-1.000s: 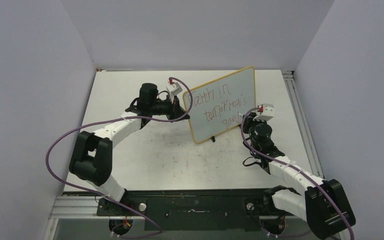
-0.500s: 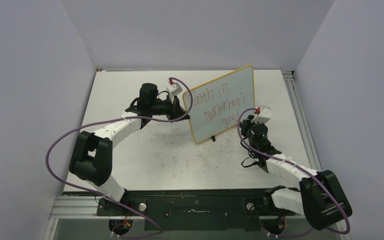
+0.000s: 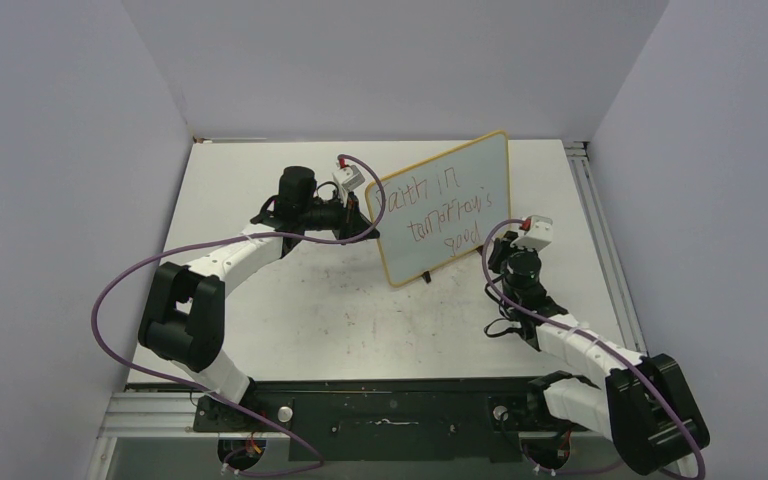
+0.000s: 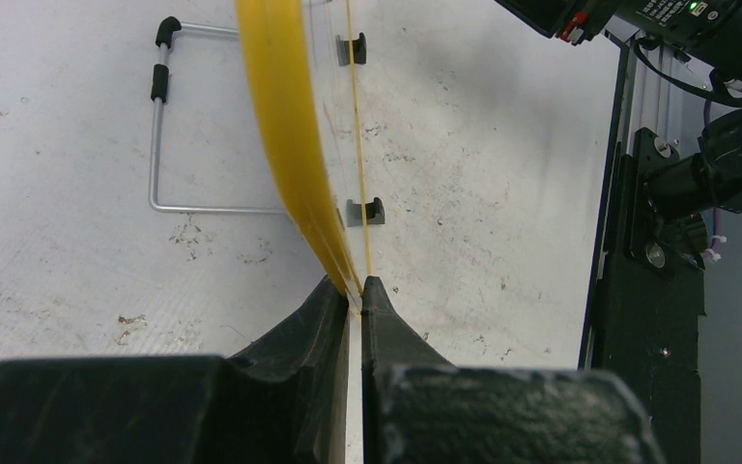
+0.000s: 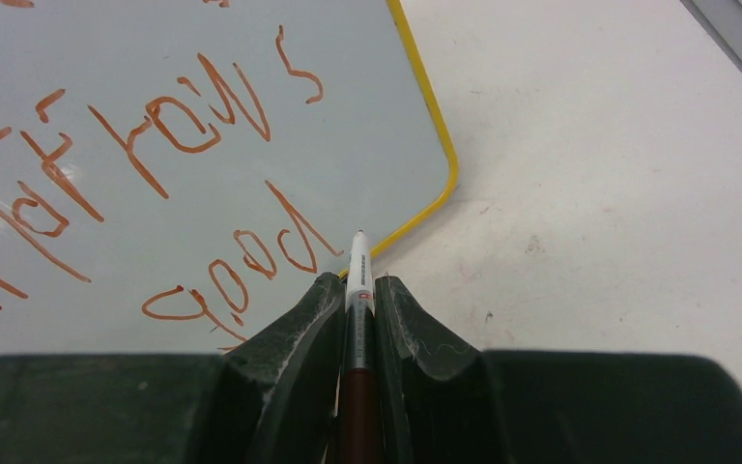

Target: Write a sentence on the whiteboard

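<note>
Now, overhead: backed right gripper [image 3: 498, 257] away from the whiteboard [image 3: 480, 170], to just off its lower right corner; suggests the sentence [image 3: 438, 212], three lines, finished. Left wrist: clamped hard on the whiteboard's yellow frame with left gripper [image 4: 356, 290]; wire stand [image 4: 157, 145] behind the whiteboard. Right wrist: pinched narrow on the marker [image 5: 357, 275], tip apparently off the whiteboard. No obstruction noted.

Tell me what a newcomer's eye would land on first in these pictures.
The yellow-framed whiteboard stands on the table, with reddish-brown handwriting in three lines. The left gripper clamps its edge; the right gripper holds a marker, tip by the last word.
</note>
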{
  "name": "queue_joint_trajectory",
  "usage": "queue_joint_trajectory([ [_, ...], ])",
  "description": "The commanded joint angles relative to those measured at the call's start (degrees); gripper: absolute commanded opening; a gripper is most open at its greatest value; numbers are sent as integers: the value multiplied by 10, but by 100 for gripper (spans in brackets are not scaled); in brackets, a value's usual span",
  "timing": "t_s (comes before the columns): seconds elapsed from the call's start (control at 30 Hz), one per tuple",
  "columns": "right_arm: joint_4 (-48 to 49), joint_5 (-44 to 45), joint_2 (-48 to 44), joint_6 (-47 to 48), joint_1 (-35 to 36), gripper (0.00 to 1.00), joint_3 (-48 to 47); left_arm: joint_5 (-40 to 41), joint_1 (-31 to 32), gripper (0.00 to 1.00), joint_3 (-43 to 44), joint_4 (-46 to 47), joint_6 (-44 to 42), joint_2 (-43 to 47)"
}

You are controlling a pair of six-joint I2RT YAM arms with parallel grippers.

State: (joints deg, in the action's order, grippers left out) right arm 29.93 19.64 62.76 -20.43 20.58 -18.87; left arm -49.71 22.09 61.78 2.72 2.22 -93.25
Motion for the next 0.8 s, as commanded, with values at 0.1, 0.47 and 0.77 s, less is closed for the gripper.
queue_joint_trajectory([
  [0.1, 34, 4, 18, -14, -12, 5, -2, -13, 5, 0, 17, -18, -7, 5],
  [0.47, 80, -19, 45, -18, -20, 5, 5, -12, 5, 0, 17, -19, -8, 5],
  [0.77, 111, -34, 65, -22, -22, 5, 11, -12, 5, 0, 18, -20, -9, 7],
])
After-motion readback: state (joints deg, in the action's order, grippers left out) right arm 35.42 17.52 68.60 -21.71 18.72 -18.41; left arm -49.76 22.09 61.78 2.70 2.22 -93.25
